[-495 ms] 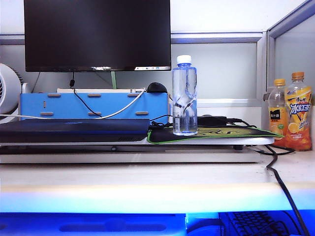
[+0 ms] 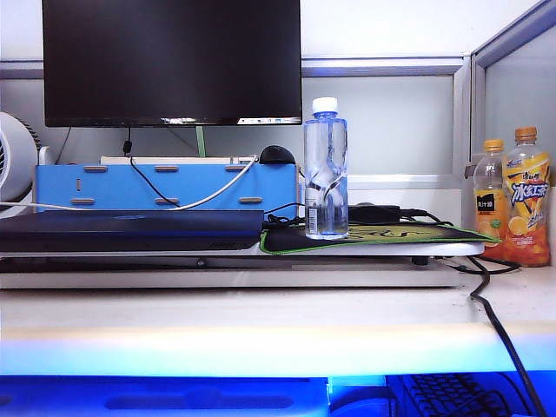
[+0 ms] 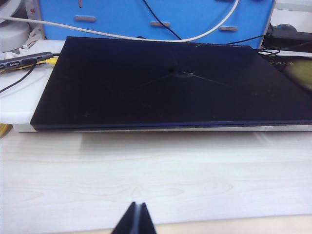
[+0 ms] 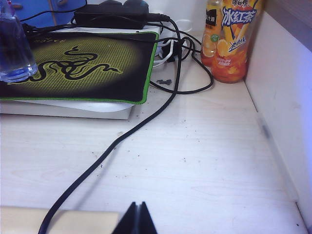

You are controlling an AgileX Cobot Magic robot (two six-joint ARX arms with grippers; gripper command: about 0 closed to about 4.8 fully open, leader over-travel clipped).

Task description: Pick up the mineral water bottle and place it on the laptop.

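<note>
The mineral water bottle (image 2: 326, 169), clear with a white cap and a pinched waist, stands upright on the green-edged mouse mat (image 2: 382, 235); its base also shows in the right wrist view as the bottle (image 4: 12, 48). The laptop (image 2: 130, 228) lies closed to the bottle's left, a dark flat slab; the left wrist view looks onto the laptop (image 3: 165, 83). My left gripper (image 3: 138, 205) is shut, empty, over the pale desk in front of the laptop. My right gripper (image 4: 137, 205) is shut, empty, over the desk well short of the mat. Neither gripper shows in the exterior view.
Two orange-drink bottles (image 2: 517, 195) stand at the right by a partition wall (image 4: 287, 73). A black cable (image 4: 136, 126) runs across the desk. A black monitor (image 2: 172, 61), a blue box (image 2: 165, 187) and a power brick (image 4: 109, 17) stand behind.
</note>
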